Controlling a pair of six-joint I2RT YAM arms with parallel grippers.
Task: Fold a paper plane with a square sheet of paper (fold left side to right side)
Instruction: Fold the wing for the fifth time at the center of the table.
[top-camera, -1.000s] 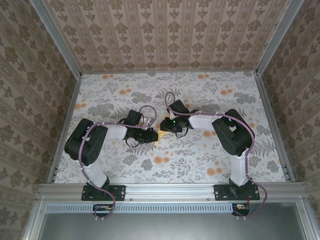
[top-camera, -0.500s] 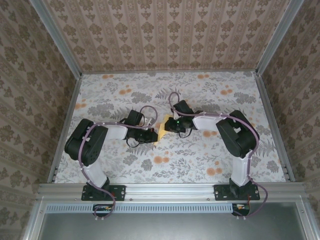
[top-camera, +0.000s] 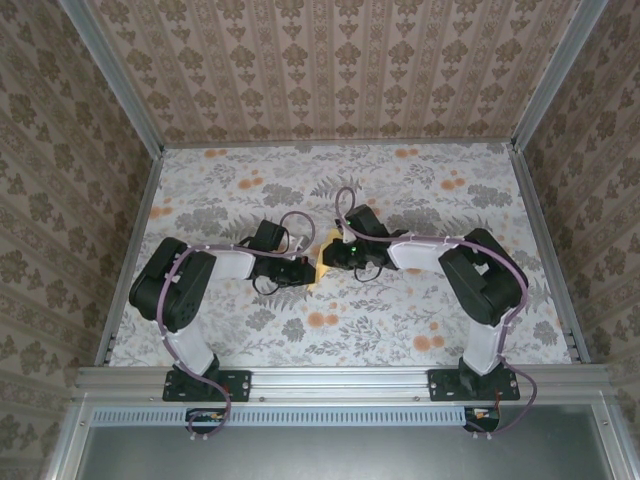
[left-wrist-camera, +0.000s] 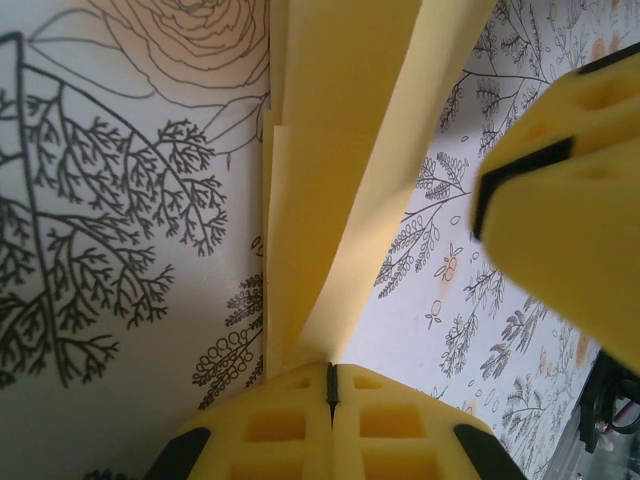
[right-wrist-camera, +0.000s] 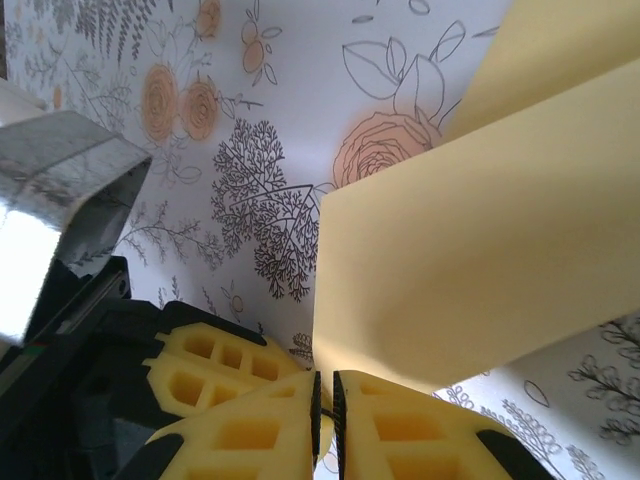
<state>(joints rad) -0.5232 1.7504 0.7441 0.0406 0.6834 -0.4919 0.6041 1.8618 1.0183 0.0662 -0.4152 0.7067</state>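
At mid-frame in the top view, the folded square sheet of paper (top-camera: 320, 265) is seen as a sliver between the arms. In the left wrist view the left gripper (left-wrist-camera: 332, 375) is clamped tight on its creased end. In the right wrist view the right gripper (right-wrist-camera: 325, 385) is clear of the paper.
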